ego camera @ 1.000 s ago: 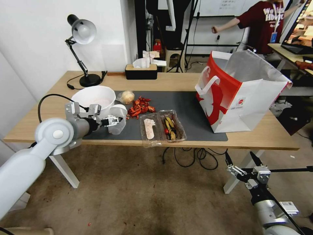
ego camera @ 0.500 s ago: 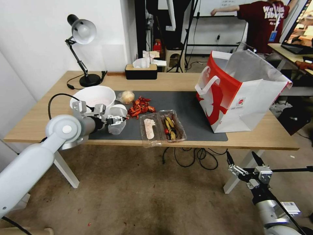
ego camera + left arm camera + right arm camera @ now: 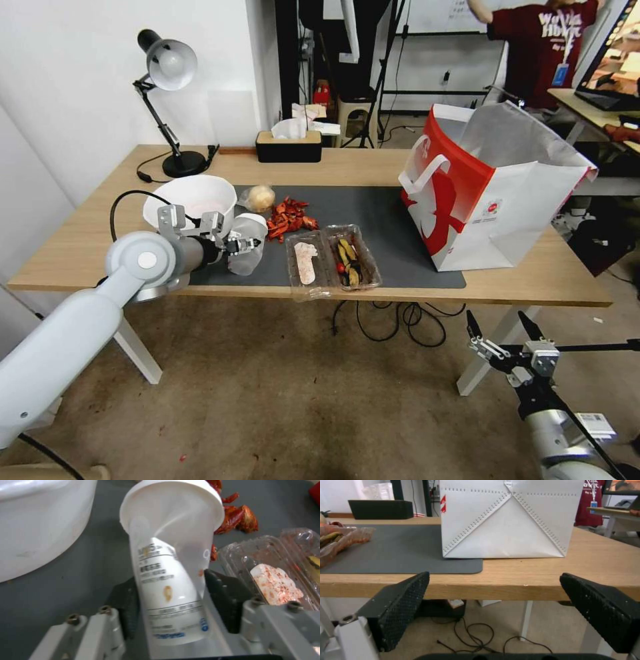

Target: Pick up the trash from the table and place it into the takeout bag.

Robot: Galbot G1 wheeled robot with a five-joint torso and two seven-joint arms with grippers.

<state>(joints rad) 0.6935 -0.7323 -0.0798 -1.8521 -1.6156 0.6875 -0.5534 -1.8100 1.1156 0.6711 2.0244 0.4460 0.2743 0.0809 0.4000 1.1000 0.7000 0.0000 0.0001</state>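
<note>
My left gripper [image 3: 248,245] is shut on a clear plastic cup [image 3: 251,232] at the dark mat's [image 3: 393,220] front left; the cup leans a little. In the left wrist view the labelled cup [image 3: 170,555] sits between both black pads [image 3: 223,600]. Beside it are a white bowl [image 3: 193,197], a wrapped yellowish ball [image 3: 259,197], red scraps [image 3: 288,219] and a clear clamshell [image 3: 332,260] of leftovers. The takeout bag [image 3: 493,200] stands open on the table's [image 3: 533,280] right. My right gripper [image 3: 500,337] hangs open below the table's front edge, facing the bag [image 3: 506,525].
A black desk lamp [image 3: 167,67] and a black tissue box [image 3: 288,145] stand along the table's far side. Cables [image 3: 393,327] dangle under the table. Bare mat lies between the clamshell and the bag.
My left arm has pushed in to the right, and the cup in its gripper has shifted slightly right and tilted. The right gripper has shifted a touch.
</note>
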